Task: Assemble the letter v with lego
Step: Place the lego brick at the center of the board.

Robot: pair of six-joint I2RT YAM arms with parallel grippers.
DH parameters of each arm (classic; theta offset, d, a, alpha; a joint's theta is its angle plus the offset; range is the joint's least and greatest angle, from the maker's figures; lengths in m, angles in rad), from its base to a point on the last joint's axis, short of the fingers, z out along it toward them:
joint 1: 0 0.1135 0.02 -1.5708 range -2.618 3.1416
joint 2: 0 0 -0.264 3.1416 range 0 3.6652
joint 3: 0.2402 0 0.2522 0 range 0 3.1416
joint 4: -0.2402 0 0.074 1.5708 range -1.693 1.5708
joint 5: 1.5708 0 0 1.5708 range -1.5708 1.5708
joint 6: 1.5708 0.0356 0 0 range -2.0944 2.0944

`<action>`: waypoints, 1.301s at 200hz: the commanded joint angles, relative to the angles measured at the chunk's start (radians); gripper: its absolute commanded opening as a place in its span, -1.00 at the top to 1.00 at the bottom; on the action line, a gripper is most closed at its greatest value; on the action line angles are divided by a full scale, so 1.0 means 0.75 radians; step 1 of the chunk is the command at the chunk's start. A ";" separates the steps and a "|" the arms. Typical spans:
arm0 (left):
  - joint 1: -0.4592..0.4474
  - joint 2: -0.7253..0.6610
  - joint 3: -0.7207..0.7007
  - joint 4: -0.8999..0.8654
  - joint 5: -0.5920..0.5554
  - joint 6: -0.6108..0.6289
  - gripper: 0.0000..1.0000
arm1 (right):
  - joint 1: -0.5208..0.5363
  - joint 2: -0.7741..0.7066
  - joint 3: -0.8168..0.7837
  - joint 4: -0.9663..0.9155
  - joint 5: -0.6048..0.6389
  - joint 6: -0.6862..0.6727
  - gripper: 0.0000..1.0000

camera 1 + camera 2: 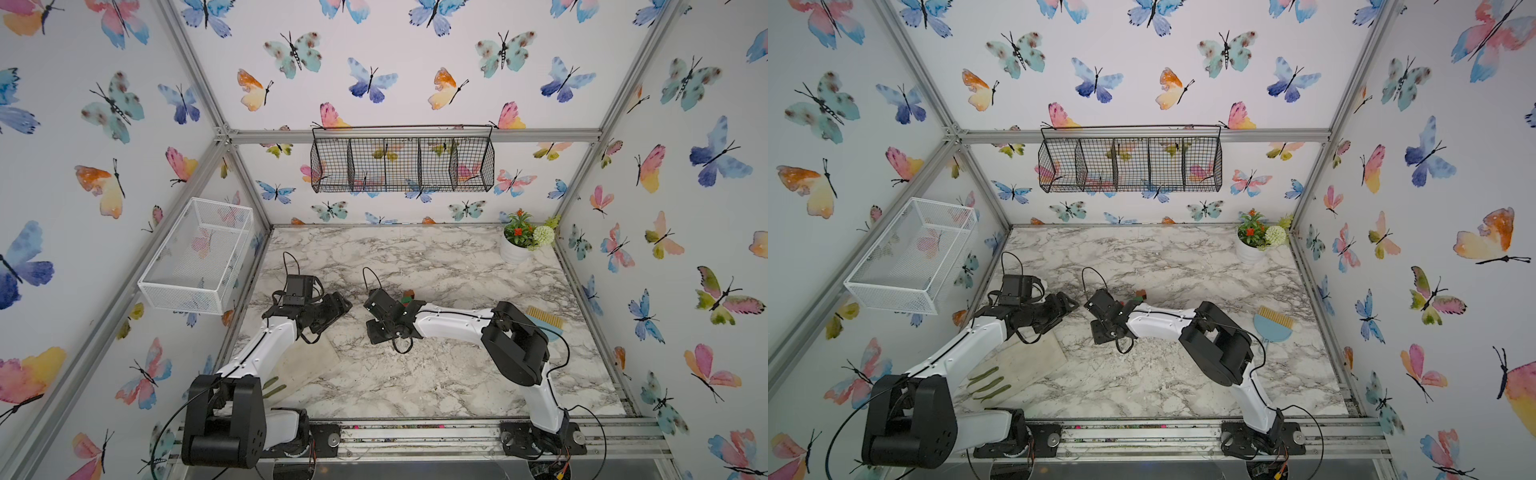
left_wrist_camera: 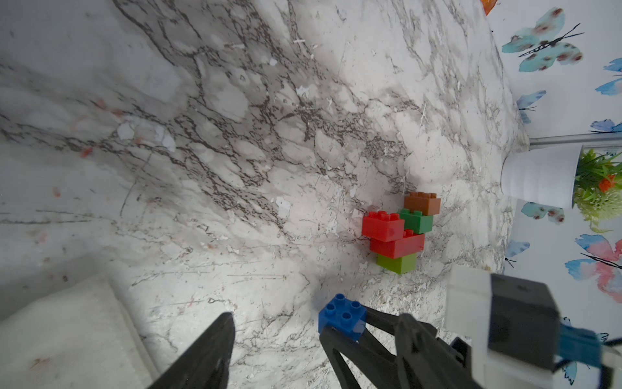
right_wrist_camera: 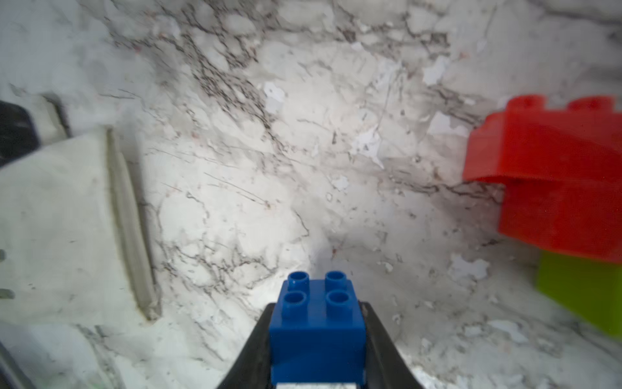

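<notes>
A cluster of lego (image 2: 399,232) lies on the marble table, also small in both top views (image 1: 409,296) (image 1: 1140,294). It has a lime green brick (image 2: 397,262) at one end, then a longer red brick (image 2: 399,244). Beyond those are a small red brick (image 2: 382,224) and a dark green one (image 2: 415,220), with an orange brick (image 2: 422,202) at the far end. My right gripper (image 3: 317,305) is shut on the blue brick (image 3: 318,331) (image 2: 341,315), a short way from the cluster. My left gripper (image 2: 276,323) stands open, one finger beside the blue brick.
A pale board (image 1: 309,357) lies at the front left, with green beans (image 1: 988,382) on its near end. A white flower pot (image 1: 514,251) stands at the back right corner. A blue brush and dustpan (image 1: 544,323) lie at the right, behind the right arm's elbow.
</notes>
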 commanded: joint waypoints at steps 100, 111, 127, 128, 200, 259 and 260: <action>0.007 0.034 -0.015 -0.033 0.035 0.040 -0.55 | 0.012 0.008 -0.003 -0.033 0.037 -0.015 -0.24; 0.007 0.039 -0.013 -0.035 0.048 0.042 -0.56 | 0.012 -0.016 -0.016 -0.012 0.029 -0.022 -0.40; 0.000 0.049 -0.005 -0.055 0.050 0.050 -0.55 | 0.012 -0.058 -0.036 0.018 0.006 -0.035 -0.42; -0.001 0.050 -0.005 -0.056 0.050 0.050 -0.55 | 0.012 -0.061 -0.036 0.019 0.006 -0.035 -0.42; -0.284 0.091 0.070 -0.111 -0.164 -0.114 -0.45 | -0.054 -0.471 -0.389 0.109 0.035 -0.123 -0.63; -0.553 0.298 0.186 -0.097 -0.342 -0.291 -0.56 | -0.298 -0.743 -0.724 0.213 -0.065 -0.183 -0.75; -0.554 0.301 0.187 -0.098 -0.344 -0.293 -0.56 | -0.301 -0.746 -0.727 0.214 -0.066 -0.184 -0.75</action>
